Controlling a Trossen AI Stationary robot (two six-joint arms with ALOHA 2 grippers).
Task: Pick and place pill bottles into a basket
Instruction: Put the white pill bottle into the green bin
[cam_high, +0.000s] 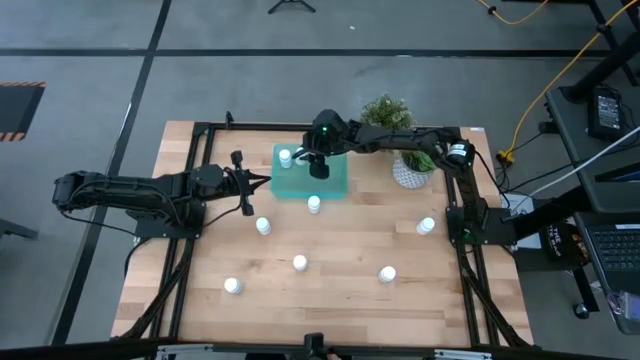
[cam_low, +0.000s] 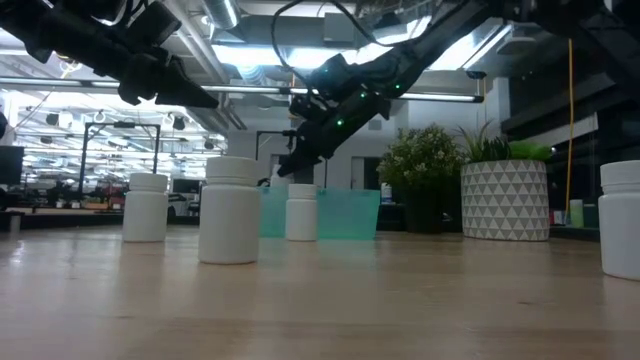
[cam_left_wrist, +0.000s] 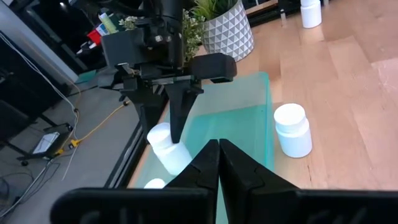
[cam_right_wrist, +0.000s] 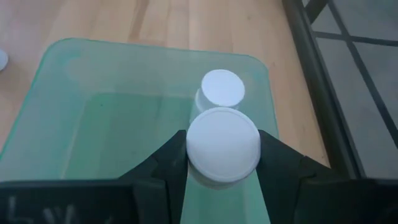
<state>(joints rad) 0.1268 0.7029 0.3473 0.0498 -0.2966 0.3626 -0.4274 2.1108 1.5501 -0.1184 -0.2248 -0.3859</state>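
The teal basket (cam_high: 335, 185) lies at the table's far middle, with one white pill bottle (cam_high: 285, 157) standing in it. My right gripper (cam_high: 318, 163) is over the basket, shut on another pill bottle (cam_right_wrist: 222, 146). My left gripper (cam_high: 262, 181) is shut and empty, just left of the basket; it also shows in its wrist view (cam_left_wrist: 219, 155). Several more bottles stand on the table: one (cam_high: 314, 204) just in front of the basket, the others nearer, such as one (cam_high: 263, 226) and another (cam_high: 299, 263). My right gripper pinches the bottle between its two fingers (cam_right_wrist: 277, 158), one on each side of the cap (cam_right_wrist: 252, 149). The fingers point down from above. The bottle is tilted between them (cam_left_wrist: 169, 148), inside the basket's outline. I cannot tell whether its base rests on the basket's floor.
A white patterned pot with a green plant (cam_high: 408, 170) stands right of the basket, under my right arm. Bottles also stand at the right (cam_high: 426, 226), near right (cam_high: 387, 273) and near left (cam_high: 233, 286). A black frame runs along the table's edges.
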